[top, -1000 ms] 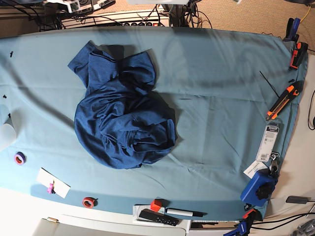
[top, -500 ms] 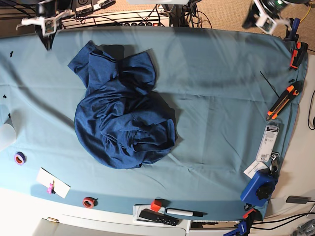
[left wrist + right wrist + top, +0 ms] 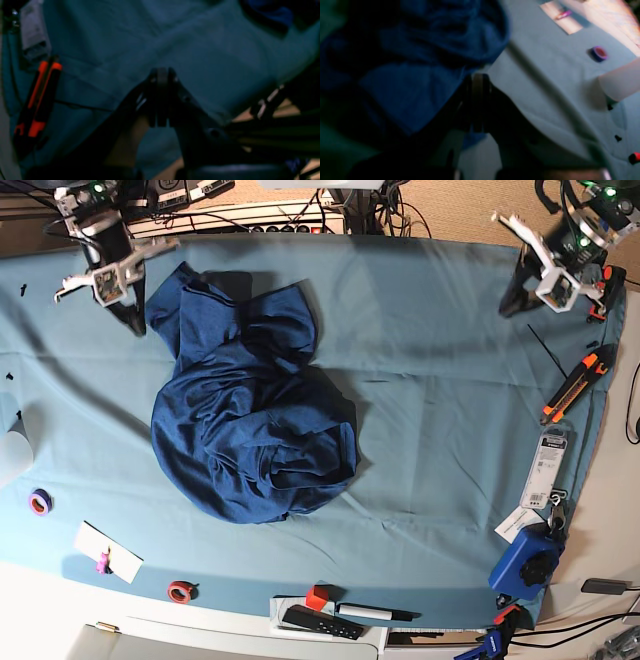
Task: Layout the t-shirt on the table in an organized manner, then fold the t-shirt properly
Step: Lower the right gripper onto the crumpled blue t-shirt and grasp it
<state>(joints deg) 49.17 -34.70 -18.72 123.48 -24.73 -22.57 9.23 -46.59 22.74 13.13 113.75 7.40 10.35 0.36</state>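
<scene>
Two end effectors over the surface, shirt not yet touched.

Both could snag trouble: the shirt (image 3: 250,420) lies bunched in a heap left of centre on the surface (image 3: 440,390), layers overlapping, so a pinch into the pile would likely catch several folds at once and drag the heap instead of spreading it. The teal cover could be pinched along with the fabric. The right end effector (image 3: 133,320) hovers just beside the shirt's upper sleeve edge, jaws pressed together, holding nothing. The left end effector (image 3: 517,300) hangs well apart from the shirt near the knife (image 3: 575,385), likewise closed and empty; a careless sweep there could knock it.
</scene>
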